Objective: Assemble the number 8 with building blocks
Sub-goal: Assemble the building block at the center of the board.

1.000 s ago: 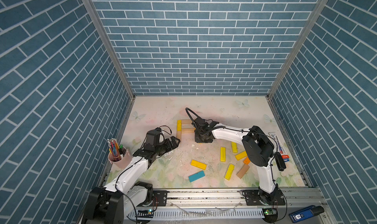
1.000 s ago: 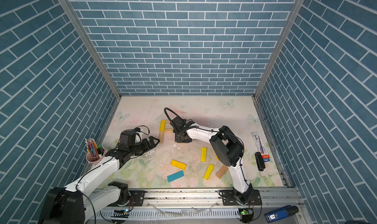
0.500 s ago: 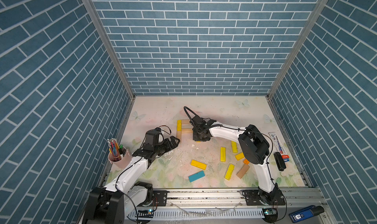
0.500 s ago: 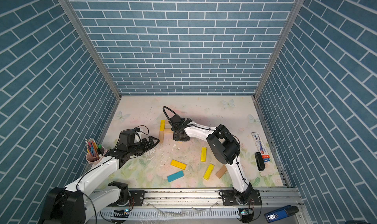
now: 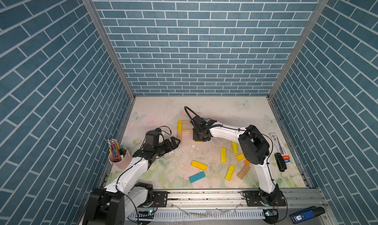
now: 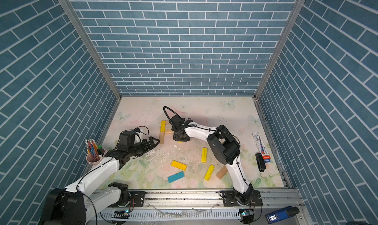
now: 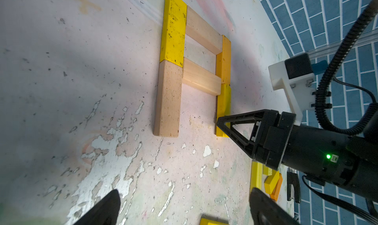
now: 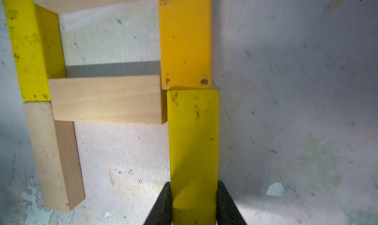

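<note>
The right claw [image 8: 194, 183] is closed on one end of a yellow plank [image 8: 193, 136], with 1 finger on each long edge. The plank lies flat on the desk [image 8: 286, 91], and the side of its free end meets one end of the middle tan plank [image 8: 106, 99]. At that same end of the middle tan plank, an orange plank [image 8: 185, 35] runs the opposite way, butted end to end with the held one and slightly offset. At the other end of the middle tan plank, a second yellow plank [image 8: 26, 45] and a tan side plank [image 8: 53, 156] sit end to end. A top tan plank [image 7: 202, 31] lies parallel to the middle tan plank.

The left claw [image 7: 185, 193] is spread wide and holds nothing. It hovers near the middle tan plank, on the tan side plank's side. The loose planks – a teal plank [image 5: 197, 177] among them – lie well apart from the middle tan plank.
</note>
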Available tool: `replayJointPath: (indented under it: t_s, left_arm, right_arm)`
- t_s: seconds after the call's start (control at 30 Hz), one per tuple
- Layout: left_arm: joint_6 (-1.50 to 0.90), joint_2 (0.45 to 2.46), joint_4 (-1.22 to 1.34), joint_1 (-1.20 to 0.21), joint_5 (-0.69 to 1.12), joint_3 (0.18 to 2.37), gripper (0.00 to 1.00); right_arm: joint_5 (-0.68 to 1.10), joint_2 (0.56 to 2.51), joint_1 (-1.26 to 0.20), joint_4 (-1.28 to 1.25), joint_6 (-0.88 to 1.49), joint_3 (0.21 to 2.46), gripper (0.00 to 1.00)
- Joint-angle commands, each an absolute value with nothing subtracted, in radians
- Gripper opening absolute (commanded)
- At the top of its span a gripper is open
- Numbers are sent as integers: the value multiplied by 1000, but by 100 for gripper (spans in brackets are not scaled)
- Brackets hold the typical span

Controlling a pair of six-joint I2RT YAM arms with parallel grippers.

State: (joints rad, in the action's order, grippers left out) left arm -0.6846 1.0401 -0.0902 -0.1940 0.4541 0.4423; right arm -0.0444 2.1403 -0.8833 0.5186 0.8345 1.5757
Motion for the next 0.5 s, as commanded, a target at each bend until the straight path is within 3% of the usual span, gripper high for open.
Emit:
replayJointPath:
  t_s: [0.0,0.27,0.47]
  left_arm:
    - [-669,1046,-68,-186,460,424,100]
    - [-669,1058,-61,-186,462,427,99]
    - [-668,1061,-62,-186,462,430,100]
  right_arm:
    - [-30,2166,-880,525,871,1582,28]
    - [-31,2169,-879,529,867,1574,29]
    - [-29,2166,-880,519,867,1572,36]
